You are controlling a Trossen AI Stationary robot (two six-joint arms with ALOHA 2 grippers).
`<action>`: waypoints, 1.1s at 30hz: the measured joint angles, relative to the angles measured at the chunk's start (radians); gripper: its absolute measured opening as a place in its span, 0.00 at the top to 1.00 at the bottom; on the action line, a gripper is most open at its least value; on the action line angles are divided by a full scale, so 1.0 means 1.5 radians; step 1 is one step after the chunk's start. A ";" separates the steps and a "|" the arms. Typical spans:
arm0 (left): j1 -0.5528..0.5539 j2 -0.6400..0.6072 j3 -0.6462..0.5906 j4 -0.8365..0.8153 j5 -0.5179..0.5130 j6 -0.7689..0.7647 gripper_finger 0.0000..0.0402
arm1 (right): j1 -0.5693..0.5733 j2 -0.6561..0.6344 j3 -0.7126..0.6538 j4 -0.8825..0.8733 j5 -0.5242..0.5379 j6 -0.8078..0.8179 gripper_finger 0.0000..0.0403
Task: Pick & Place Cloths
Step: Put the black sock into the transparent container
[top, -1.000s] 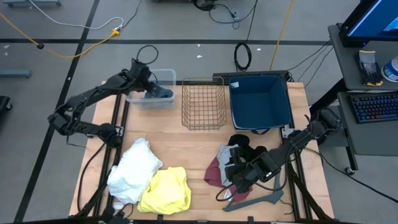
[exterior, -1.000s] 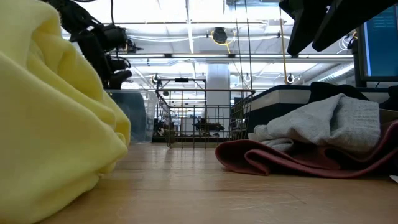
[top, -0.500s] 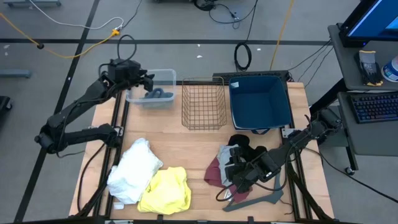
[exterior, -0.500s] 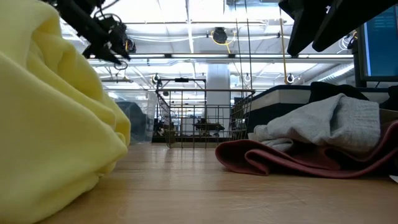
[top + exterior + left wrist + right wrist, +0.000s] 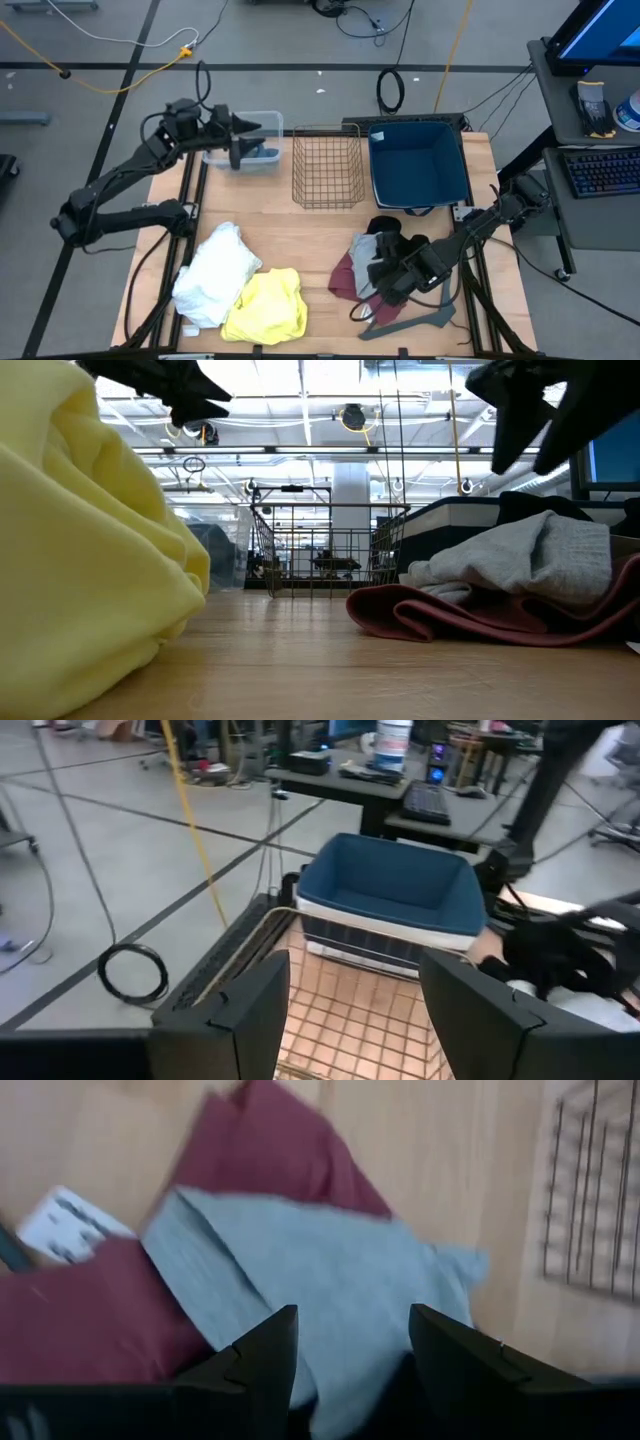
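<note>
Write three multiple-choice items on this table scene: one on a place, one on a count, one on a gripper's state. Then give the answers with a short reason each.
1. Where does the crumpled yellow cloth lie?
A. in the wire basket
B. on the wooden table beside the white cloth
C. in the blue bin

2. How many containers stand along the table's far edge?
A. one
B. two
C. three

3. What is the state of the right gripper?
A. open above the grey cloth
B. shut on the hanger
C. shut on the yellow cloth

Answers:
1 B: it touches the white cloth on the table.
2 C: clear plastic tub, wire basket, blue bin.
3 A: the right gripper has its fingers apart over the grey cloth.
</note>
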State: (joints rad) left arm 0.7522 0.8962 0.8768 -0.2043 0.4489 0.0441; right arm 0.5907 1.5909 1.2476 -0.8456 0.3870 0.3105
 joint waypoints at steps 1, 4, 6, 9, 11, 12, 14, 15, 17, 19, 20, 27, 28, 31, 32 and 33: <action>-0.005 0.000 0.000 0.000 0.000 0.002 0.43 | 0.000 0.000 0.000 -0.017 -0.001 0.016 0.54; -0.015 0.000 0.000 0.000 -0.001 0.006 0.43 | 0.000 0.000 0.000 -0.062 -0.022 0.069 0.54; -0.017 0.000 0.000 0.000 -0.001 0.008 0.43 | 0.000 0.000 0.000 -0.089 -0.050 0.102 0.54; -0.018 0.000 0.000 0.000 -0.001 0.009 0.43 | 0.000 0.000 0.000 -0.120 -0.070 0.145 0.54; -0.018 0.000 0.000 0.000 -0.001 0.009 0.43 | 0.000 0.000 0.000 -0.141 -0.073 0.168 0.54; -0.018 0.000 0.000 0.000 -0.001 0.009 0.43 | 0.000 0.000 0.000 -0.152 -0.073 0.176 0.54; -0.018 0.000 0.000 0.000 -0.002 0.009 0.43 | 0.000 0.000 0.000 -0.176 -0.081 0.187 0.54; -0.018 0.000 0.000 0.000 -0.002 0.009 0.43 | 0.000 0.000 0.000 -0.188 -0.089 0.190 0.54; -0.018 0.000 0.000 0.000 -0.002 0.009 0.43 | 0.000 0.000 0.000 -0.205 -0.108 0.196 0.54; -0.018 0.000 0.000 0.000 -0.002 0.008 0.43 | 0.000 0.000 0.000 -0.214 -0.123 0.202 0.54; -0.018 0.000 0.000 0.000 -0.002 0.008 0.43 | 0.000 0.000 0.000 -0.217 -0.131 0.202 0.54; -0.018 0.000 0.000 0.000 -0.002 0.007 0.43 | 0.000 0.000 0.000 -0.224 -0.192 0.205 0.54; -0.018 0.000 0.000 0.000 -0.002 0.007 0.43 | 0.000 0.000 0.000 -0.224 -0.192 0.205 0.54; -0.018 0.000 0.000 -0.001 -0.002 0.007 0.43 | 0.000 0.000 0.000 -0.228 -0.192 0.205 0.54; -0.018 0.000 0.000 -0.001 -0.002 0.005 0.43 | 0.000 0.000 0.000 -0.228 -0.192 0.205 0.54; -0.018 0.000 0.000 -0.001 -0.002 0.005 0.43 | 0.000 0.000 0.000 -0.228 -0.192 0.204 0.54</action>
State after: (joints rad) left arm 0.7254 0.8963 0.8768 -0.2054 0.4458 0.0513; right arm 0.5911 1.5909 1.2476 -1.1881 0.0987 0.6163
